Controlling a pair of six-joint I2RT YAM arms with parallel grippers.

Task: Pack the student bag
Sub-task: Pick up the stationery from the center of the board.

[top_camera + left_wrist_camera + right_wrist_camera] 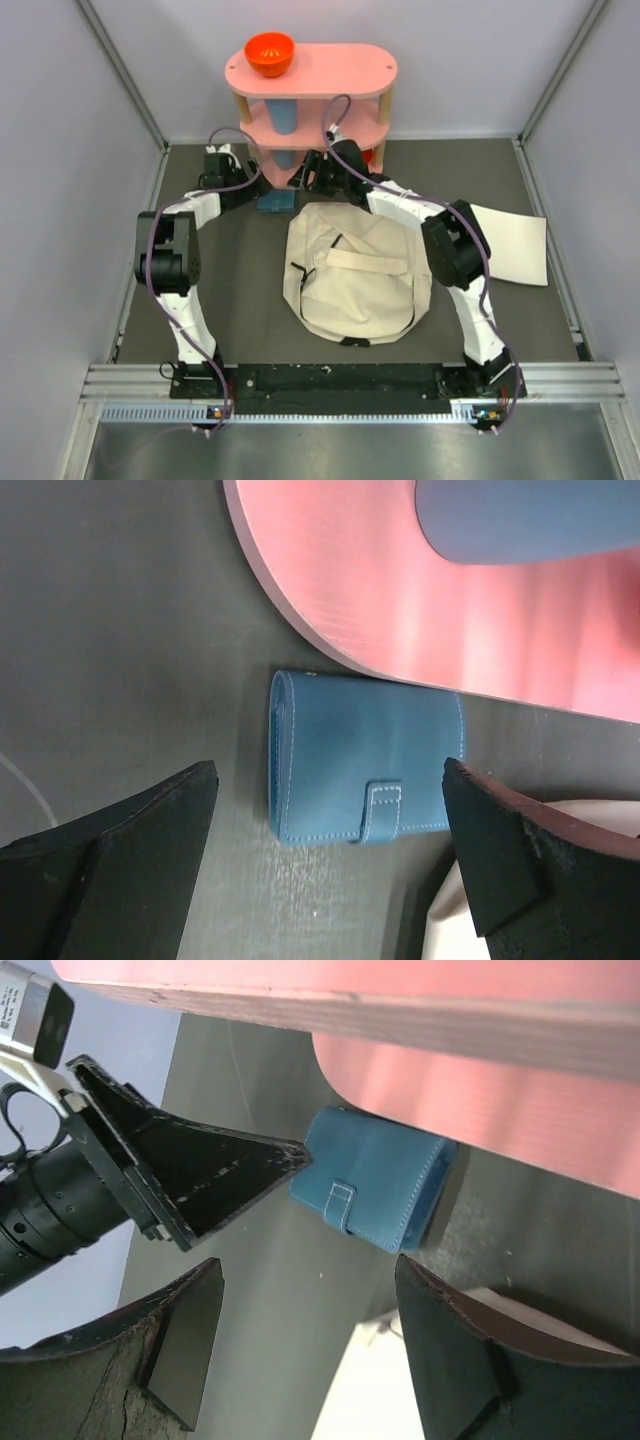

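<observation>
The cream student bag (355, 275) lies flat mid-table, front pocket up; its edge shows in the right wrist view (400, 1390). A blue wallet (275, 202) lies on the dark mat, partly under the pink shelf's bottom board. My left gripper (261, 191) is open and empty. In the left wrist view the gripper (328, 772) hangs just above the wallet (365, 755), one finger on each side. My right gripper (309, 178) is open and empty beside the shelf; in its own view (308, 1265) it sits short of the wallet (375, 1190), with the left gripper's finger (200, 1175) touching the wallet's corner.
A pink three-tier shelf (340, 75) stands at the back with an orange bowl (269, 53) on top and a blue cup (283, 115) on the middle tier. A flat white sheet (515, 245) lies at the right. Grey walls enclose the table.
</observation>
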